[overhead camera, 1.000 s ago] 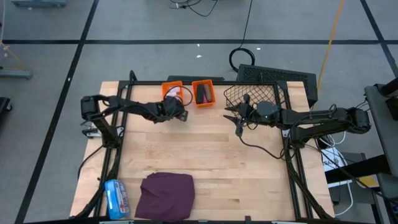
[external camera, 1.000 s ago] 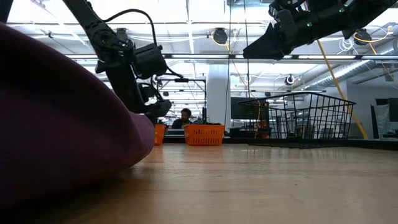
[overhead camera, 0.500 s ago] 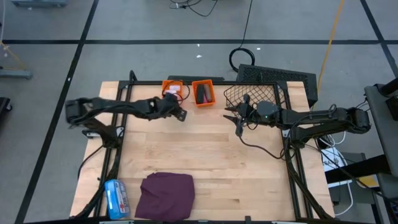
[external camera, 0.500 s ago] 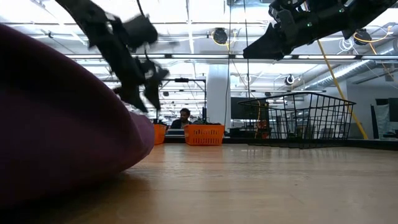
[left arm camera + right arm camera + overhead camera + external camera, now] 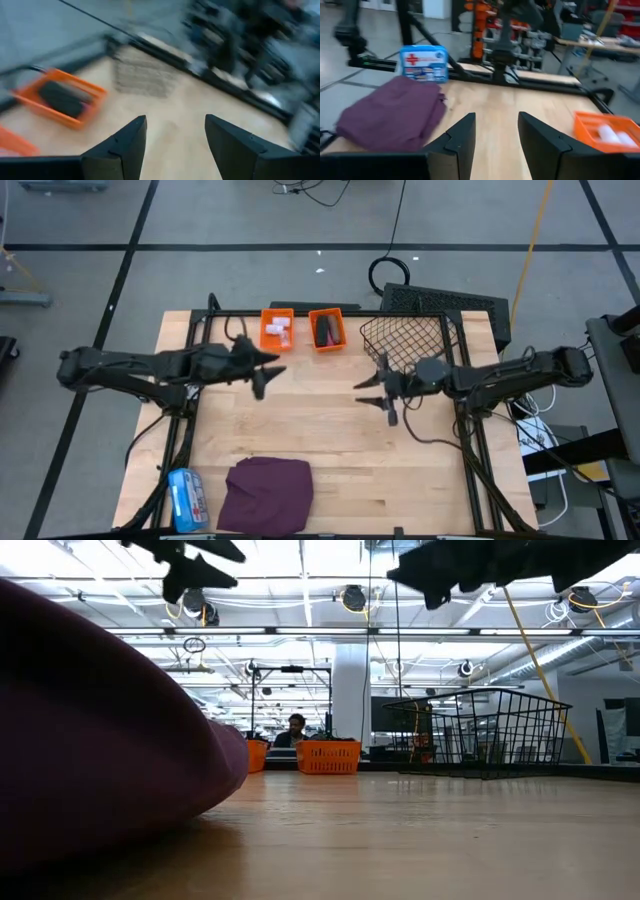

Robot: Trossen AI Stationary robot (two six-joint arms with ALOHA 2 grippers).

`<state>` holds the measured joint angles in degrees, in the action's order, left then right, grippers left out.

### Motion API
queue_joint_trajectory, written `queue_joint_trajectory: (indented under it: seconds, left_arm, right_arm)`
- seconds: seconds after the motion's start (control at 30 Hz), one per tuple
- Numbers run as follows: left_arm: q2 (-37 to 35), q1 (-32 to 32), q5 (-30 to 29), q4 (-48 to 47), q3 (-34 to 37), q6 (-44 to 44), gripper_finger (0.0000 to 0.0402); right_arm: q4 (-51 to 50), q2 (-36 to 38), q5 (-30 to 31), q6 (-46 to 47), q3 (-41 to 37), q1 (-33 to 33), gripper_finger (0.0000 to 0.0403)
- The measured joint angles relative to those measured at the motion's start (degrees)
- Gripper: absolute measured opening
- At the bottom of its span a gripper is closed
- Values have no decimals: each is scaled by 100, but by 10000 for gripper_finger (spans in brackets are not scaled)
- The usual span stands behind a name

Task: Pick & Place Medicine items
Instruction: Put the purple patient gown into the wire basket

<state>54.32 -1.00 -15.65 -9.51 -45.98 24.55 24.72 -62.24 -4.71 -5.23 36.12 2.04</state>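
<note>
purple cloth (image 5: 268,493): nearest me on the tabletop (image 5: 330,430), crumpled, with the blue-and-white first-aid packet (image 5: 186,498) beside it; neither is mine to move.
left gripper (image 5: 262,371): hangs over bare wood just short of the orange bins, fingers apart, nothing between them in my wrist view.
right gripper (image 5: 384,390): over the tabletop near the wire basket (image 5: 410,336), fingers apart and empty.
white bottles (image 5: 279,329): small round ones lying in the left orange bin (image 5: 276,329) at the far edge. i judge them light, hard and smooth, apt to roll; i'd pinch one across its body from above.
dark oblong (image 5: 326,332): lies in the right orange bin (image 5: 327,328); a pink item seems to sit beside it, too small to be sure. looks stiff and light; i'd take it across the short side at mid-length.
risk: bin walls crowd the fingers, so i'd come down straight.
</note>
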Motion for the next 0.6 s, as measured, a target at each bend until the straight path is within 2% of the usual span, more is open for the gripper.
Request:
queue_joint_trajectory:
  seconds: [0.13,0.23,0.3,0.4,0.53,0.6]
  left_arm:
    - [-166,-311,1629,-336,0,-92,209]
    - [-57,-787,2775,70,0,-322,209]
    - [179,-1397,2788,365,-9,-578,209]
    - [662,-2281,2170,254,-18,-768,209]
    - [1501,-3165,1366,149,-201,-224,200]
    - [1960,-3506,1203,85,-248,283,189]
  right_arm:
    - [161,4,7,-53,0,255,135]
    - [190,4,11,-169,0,360,134]
    - [188,4,11,-239,0,381,134]
    - [249,4,17,-245,0,395,134]
    - [242,7,17,-248,0,396,133]
    - [234,7,16,-171,0,398,133]
